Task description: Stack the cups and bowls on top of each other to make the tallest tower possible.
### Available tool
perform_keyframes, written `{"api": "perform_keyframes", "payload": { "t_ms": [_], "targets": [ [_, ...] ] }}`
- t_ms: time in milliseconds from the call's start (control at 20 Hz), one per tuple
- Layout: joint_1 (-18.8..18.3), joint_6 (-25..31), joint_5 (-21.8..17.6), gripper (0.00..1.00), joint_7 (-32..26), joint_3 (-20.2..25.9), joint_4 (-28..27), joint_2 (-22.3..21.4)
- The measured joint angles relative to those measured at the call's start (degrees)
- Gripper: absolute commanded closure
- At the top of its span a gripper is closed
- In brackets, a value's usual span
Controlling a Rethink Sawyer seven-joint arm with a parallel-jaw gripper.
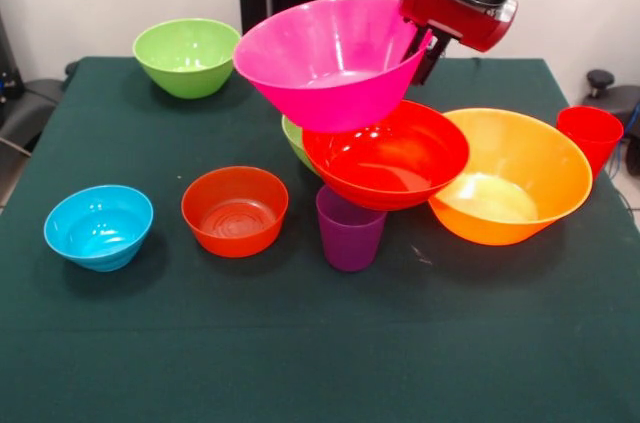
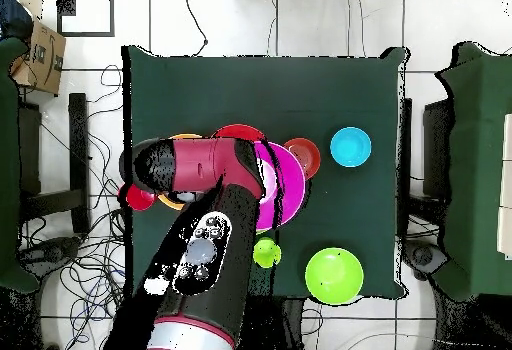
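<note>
**Two bowls in a lean-to, one more in the air, the rest still scattered**

Two things look to be piled so far: the red-orange bowl (image 1: 388, 155) sits tilted, propped on the rim of the purple cup (image 1: 350, 229) at the front and, it seems, on a lime green bowl (image 1: 293, 137) whose edge peeks out behind it. That is the start of the tower, and a crooked one.

Above it the gripper (image 1: 428, 51) holds the big pink bowl (image 1: 333, 61) by its rim, on the side nearest the arm. The bowl hangs tipped, its mouth turned toward the front of the table. Its bottom sits just over the red-orange bowl, and whether the two touch I cannot tell. The fingers look clamped across the pink rim, one inside and one outside.

Everything else is loose on the green table (image 1: 300, 343). The large orange bowl (image 1: 510, 175) stands just beside the leaning pile, its rim up against the red-orange one. The red cup (image 1: 590, 136) is close behind its far edge. The small orange-red bowl (image 1: 235, 209) and the blue bowl (image 1: 98, 226) stand apart on the other side, and another lime green bowl (image 1: 187, 56) is off in the far corner. The overhead view also shows a lime green cup (image 2: 266, 254) near the arm.

By my reckoning the job is barely begun: most pieces are unstacked, and the base under the pink bowl looks shaky enough to slide once weight comes down on it.
</note>
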Motion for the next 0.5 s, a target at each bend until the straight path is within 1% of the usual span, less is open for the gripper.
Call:
{"api": "perform_keyframes", "payload": {
  "t_ms": [500],
  "targets": [
    [1.01,0.01,1.59,1.0,0.0,-1.22,-0.01,-0.01]
  ]
}}
